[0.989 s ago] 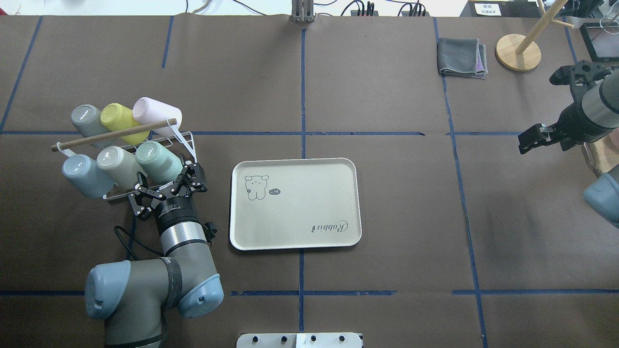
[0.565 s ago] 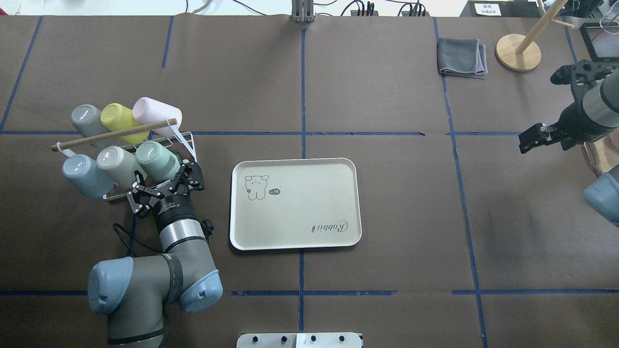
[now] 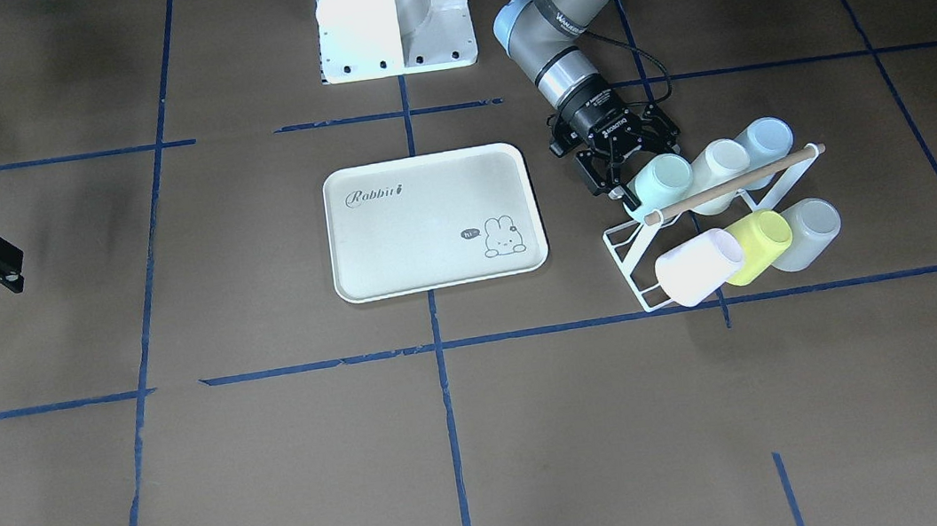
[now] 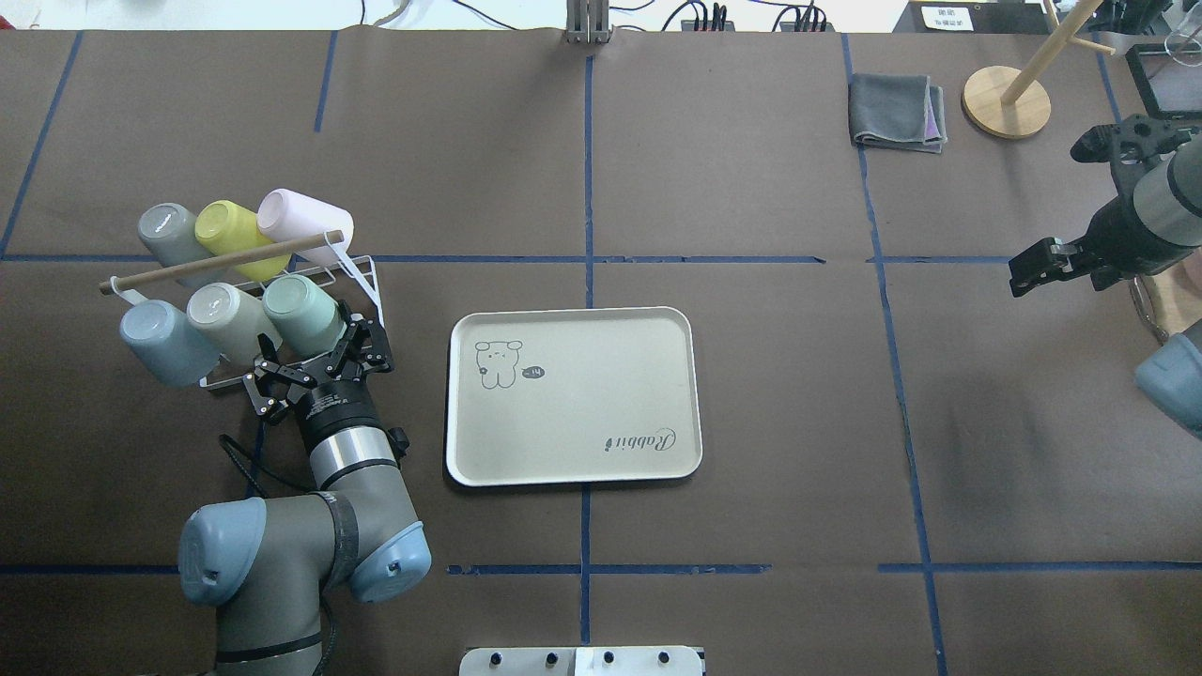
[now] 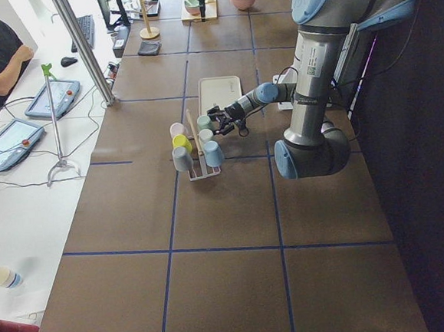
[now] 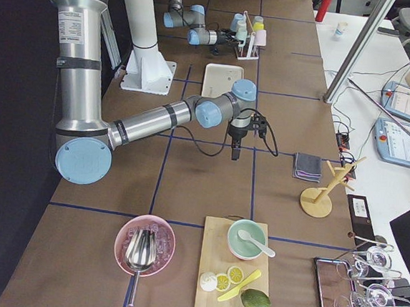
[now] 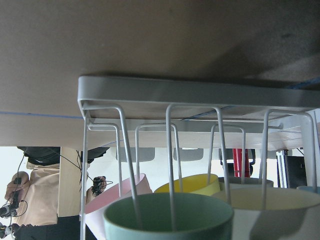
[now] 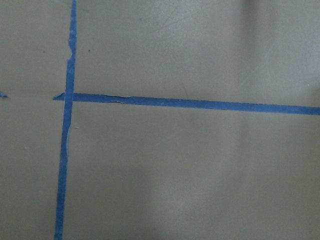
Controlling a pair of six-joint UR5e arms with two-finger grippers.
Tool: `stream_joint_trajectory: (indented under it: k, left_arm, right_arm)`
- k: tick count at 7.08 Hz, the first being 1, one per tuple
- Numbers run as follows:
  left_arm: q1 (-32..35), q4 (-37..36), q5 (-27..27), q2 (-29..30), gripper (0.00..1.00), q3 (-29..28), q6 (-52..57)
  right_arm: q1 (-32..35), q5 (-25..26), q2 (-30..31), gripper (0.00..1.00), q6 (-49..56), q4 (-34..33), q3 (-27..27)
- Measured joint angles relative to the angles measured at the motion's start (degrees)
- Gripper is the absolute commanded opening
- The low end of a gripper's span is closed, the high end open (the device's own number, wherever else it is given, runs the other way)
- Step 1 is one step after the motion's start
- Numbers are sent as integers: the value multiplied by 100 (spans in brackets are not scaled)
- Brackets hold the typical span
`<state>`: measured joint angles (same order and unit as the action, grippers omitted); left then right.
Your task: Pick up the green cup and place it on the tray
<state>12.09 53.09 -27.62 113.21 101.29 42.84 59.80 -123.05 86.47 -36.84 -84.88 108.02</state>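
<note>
Here, left gripper [image 4: 315, 345] jaws spread wide — flanking the smooth, cylindrical green cup [image 4: 300, 310]

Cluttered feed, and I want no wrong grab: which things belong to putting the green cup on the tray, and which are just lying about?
In the job: green cup, on the rack; tray; left gripper, open at the cup.
Lying about: yellow cup, pink cup, pale blue cup, grey cloth, wooden stand, right gripper.

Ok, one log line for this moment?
stage: pre-grasp | left tool: open, at pale mint-green plastic cup on wire rack | cream rectangular plastic tray: no cup
</note>
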Motion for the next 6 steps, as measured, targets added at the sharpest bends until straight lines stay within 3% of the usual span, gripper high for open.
stream_joint_trajectory:
  k: [2, 6]
  left_arm:
    - [58, 74, -4, 59, 43, 22, -36]
    - [195, 337, 41, 50, 41, 103, -50]
  right_arm:
    - [11, -4, -6, 100, -6, -2, 3]
    - [26, 0, -7, 100, -7, -2, 6]
